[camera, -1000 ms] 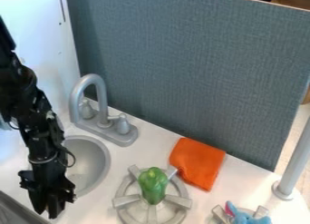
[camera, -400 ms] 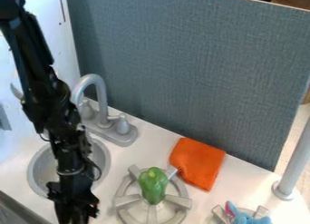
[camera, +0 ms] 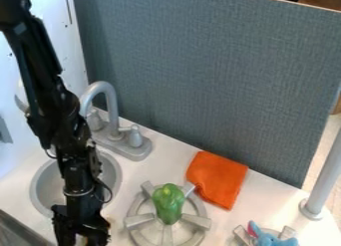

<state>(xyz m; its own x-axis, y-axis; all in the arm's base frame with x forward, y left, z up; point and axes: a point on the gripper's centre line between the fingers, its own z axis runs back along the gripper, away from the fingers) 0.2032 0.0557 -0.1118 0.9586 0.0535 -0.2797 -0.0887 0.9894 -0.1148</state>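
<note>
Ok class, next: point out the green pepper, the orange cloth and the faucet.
Green pepper [camera: 168, 205], camera view, middle of its body.
Orange cloth [camera: 217, 179], camera view, its middle.
Faucet [camera: 112, 108], camera view, upright of its spout.

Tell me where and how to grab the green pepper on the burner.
I'd come straight down from above and close across the middle of the green pepper, on its left and right sides as the camera sees them. It looks longer than wide, so that is the narrower span. Its rounded top sits clear, but keep shallow: the burner grate's bars spread around it.
</note>
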